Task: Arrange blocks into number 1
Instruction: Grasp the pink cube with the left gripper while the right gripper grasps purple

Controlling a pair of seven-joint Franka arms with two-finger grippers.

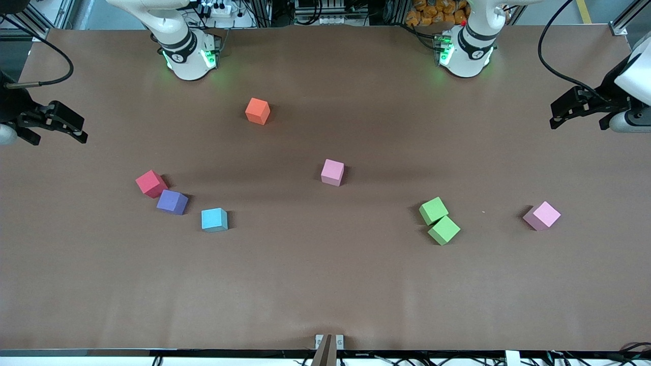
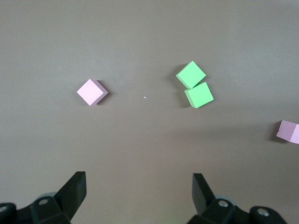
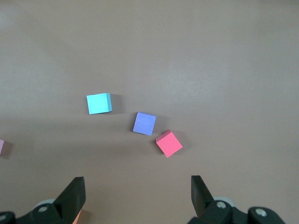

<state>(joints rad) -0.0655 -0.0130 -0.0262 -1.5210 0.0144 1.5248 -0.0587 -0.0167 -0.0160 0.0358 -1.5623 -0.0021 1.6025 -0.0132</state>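
A pink block [image 1: 332, 172] sits mid-table. A second pink block [image 1: 542, 215] [image 2: 92, 92] lies toward the left arm's end. Between them, two bright green blocks [image 1: 433, 210] [image 1: 444, 230] touch each other and also show in the left wrist view [image 2: 191, 74] [image 2: 199, 94]. Toward the right arm's end lie a purple block [image 1: 172, 202] [image 3: 144, 123] and a light blue block [image 1: 214, 219] [image 3: 99, 103]. My left gripper [image 1: 577, 126] [image 2: 139, 182] hangs open and empty, high over its table end. My right gripper [image 1: 58, 140] [image 3: 138, 184] hangs open and empty over the other end.
A red cube [image 1: 151, 183] [image 3: 168, 143] sits right beside the purple block, corner to corner. An orange cube [image 1: 258, 111] lies nearer the right arm's base. The brown table [image 1: 325, 284] is bare toward the front camera.
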